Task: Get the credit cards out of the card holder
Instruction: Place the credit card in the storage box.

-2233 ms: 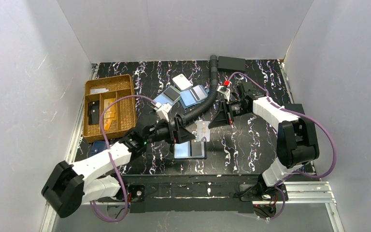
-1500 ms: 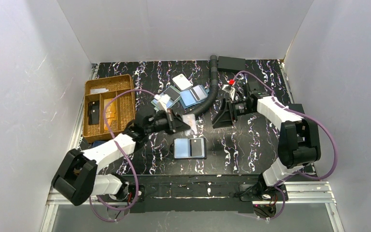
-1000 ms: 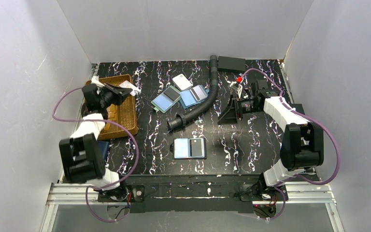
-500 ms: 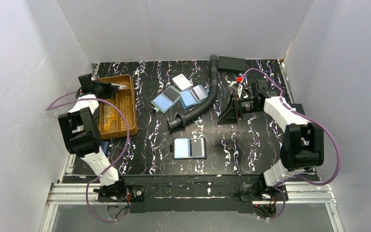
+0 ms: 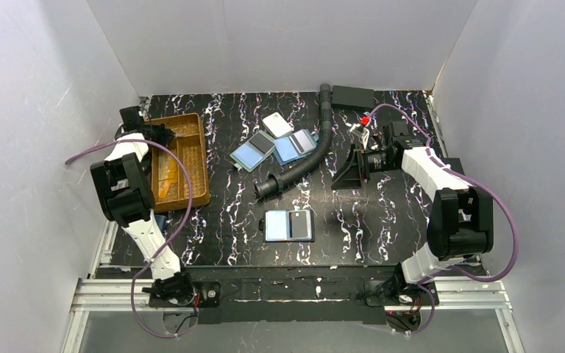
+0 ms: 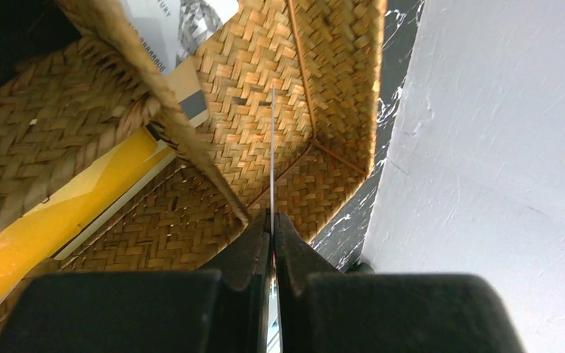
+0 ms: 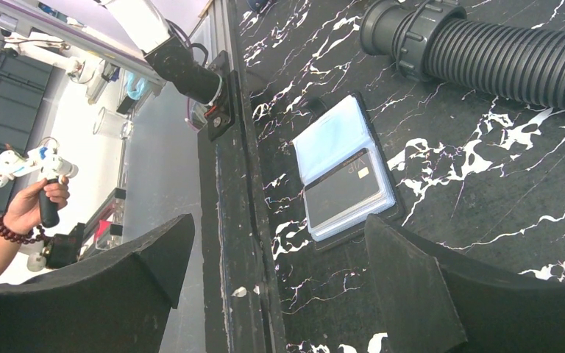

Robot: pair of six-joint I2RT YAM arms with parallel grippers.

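Left gripper (image 6: pixel 272 219): fingers pressed together on a thin held card (image 6: pixel 272 140), which shows edge-on and sticks straight out past the tips.
Held card: it hangs over the corner compartment of the basket (image 6: pixel 324 88), next to the white wall. Edge-on, its colour cannot be told, nor whether it touches the weave.
Right gripper (image 7: pixel 278 220): fingers wide apart with nothing between them. It hovers near the hose (image 7: pixel 485 51), apart from the holder.
Holder (image 5: pixel 289 226): open and flat on the table, near the front edge, between the 2 arms.
Holder contents: 1 half shows only pale blue, empty pockets, the other a dark card (image 7: pixel 344 193) with gold lettering. That card sits inside its pocket.
Basket contents: a yellow card (image 6: pixel 51 228) lies flat in the next compartment, with a white printed slip (image 6: pixel 176 22) past it.
Done, by my reading: 1 card is out and at the basket, ready to drop, and the yellow card looks already put away.
Left to do: release the held card. The holder is not empty yet, with at least the dark card to pull.
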